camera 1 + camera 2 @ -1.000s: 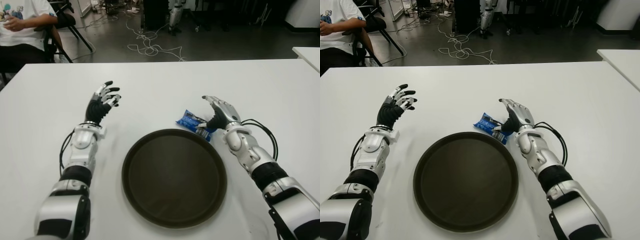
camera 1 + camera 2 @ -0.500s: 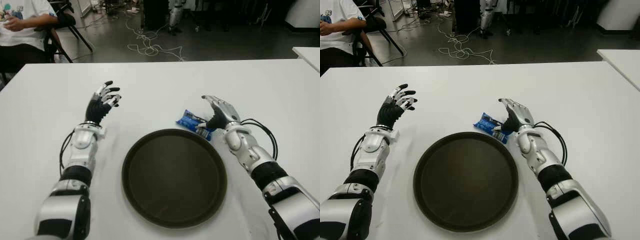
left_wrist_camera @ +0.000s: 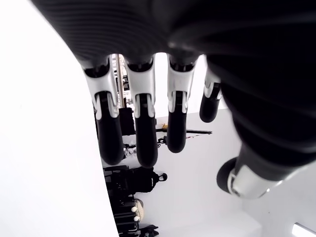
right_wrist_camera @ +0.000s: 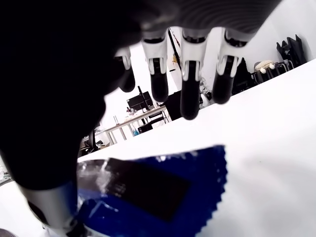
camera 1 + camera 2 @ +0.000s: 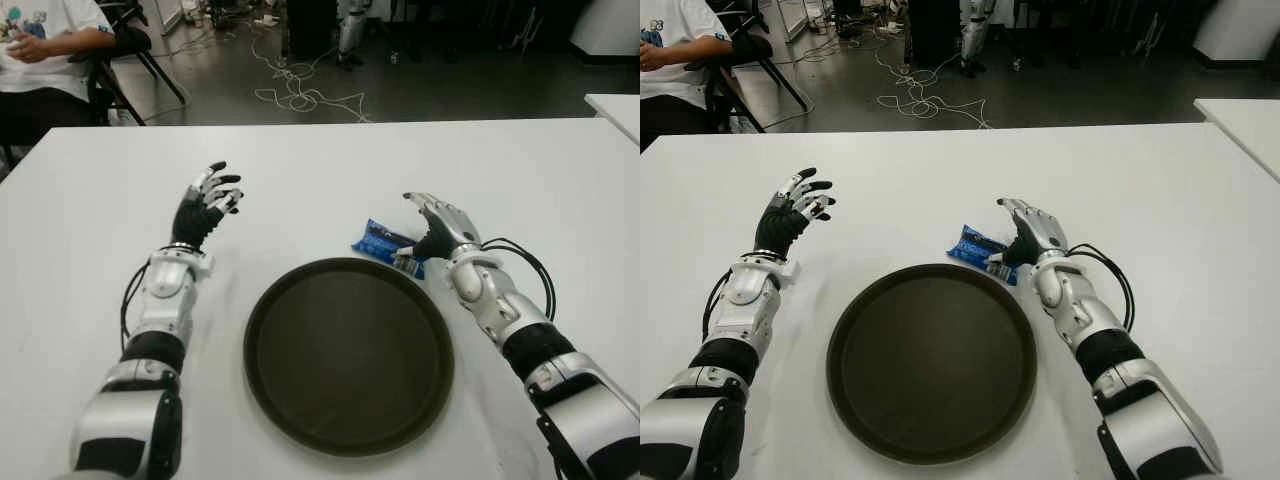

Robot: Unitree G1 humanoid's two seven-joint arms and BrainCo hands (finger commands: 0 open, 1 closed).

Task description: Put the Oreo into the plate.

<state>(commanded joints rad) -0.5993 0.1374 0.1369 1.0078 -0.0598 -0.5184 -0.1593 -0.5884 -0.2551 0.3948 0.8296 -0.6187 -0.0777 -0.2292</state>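
The Oreo is a blue packet lying flat on the white table, just past the far right rim of the dark round plate. My right hand hovers over the packet's right end. Its fingers stretch out above the Oreo without closing, while the thumb sits at the packet's near end. The plate holds nothing. My left hand shows to the left of the plate, beyond its far edge, fingers spread and holding nothing.
A seated person is at the far left beyond the table. Cables lie on the floor behind. A second white table's corner shows at the far right. A black cable loops beside my right forearm.
My right hand has stayed in much the same spot over the packet, thumb included. The Oreo, the plate and my left hand stay where they were.
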